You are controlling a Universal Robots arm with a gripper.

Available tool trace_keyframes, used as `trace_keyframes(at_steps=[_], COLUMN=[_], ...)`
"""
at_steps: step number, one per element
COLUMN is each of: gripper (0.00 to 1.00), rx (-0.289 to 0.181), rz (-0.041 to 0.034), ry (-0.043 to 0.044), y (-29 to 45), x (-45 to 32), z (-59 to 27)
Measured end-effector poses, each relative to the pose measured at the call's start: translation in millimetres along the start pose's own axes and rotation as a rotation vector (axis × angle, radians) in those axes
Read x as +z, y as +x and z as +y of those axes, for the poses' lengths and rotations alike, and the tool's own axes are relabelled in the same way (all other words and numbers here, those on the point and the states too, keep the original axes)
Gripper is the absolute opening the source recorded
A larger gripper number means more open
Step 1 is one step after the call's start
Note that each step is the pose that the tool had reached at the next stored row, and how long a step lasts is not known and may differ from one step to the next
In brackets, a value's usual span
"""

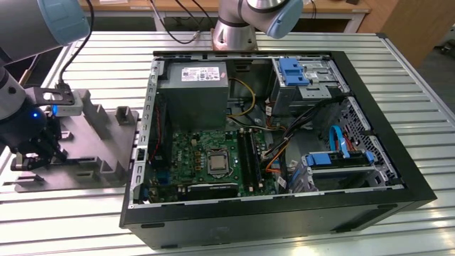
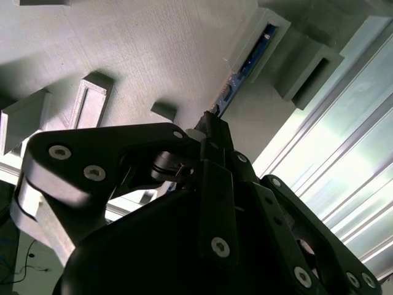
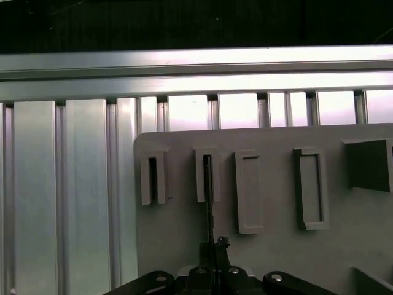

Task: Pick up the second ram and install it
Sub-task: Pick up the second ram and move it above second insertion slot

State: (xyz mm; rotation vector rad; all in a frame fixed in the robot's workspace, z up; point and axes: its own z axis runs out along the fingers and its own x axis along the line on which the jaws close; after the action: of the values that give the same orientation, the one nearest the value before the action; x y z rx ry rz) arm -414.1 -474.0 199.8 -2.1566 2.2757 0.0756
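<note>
The second ram (image 2: pixel 244 67) stands on edge in a slot of the grey rack (image 3: pixel 282 246), beside the computer case (image 1: pixel 270 216). The tool (image 3: pixel 212 247) looks closed on its near end; best lifted straight along the slot, without twisting.

The light comes from overhead, cool and even. Beyond the fingers (image 2: pixel 216 184), the slatted table (image 2: pixel 344 135) glares almost white in the second wrist view. Against it the gripper (image 2: pixel 210 123) is a near-black silhouette. The second ram (image 2: pixel 249 58), pinched at the fingertips, gives only a thin blue glint. Ahead of the fingers, the grey holder (image 2: pixel 153 55) has short, soft shadows beside its ribs.
</note>
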Motion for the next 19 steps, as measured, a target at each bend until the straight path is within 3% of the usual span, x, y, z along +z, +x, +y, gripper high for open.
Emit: trace_keyframes(at_steps=[10,11,19], gripper=[0.11,0.11,0.11], rx=[-0.006,-0.025,-0.046], rz=[0.0001,0.0009,0.0015], ry=[-0.0001,-0.0011,-0.0018], y=[-0.1,0.0,0.0], x=[-1.6,-1.7,-1.7], z=[0.0,0.0,0.0])
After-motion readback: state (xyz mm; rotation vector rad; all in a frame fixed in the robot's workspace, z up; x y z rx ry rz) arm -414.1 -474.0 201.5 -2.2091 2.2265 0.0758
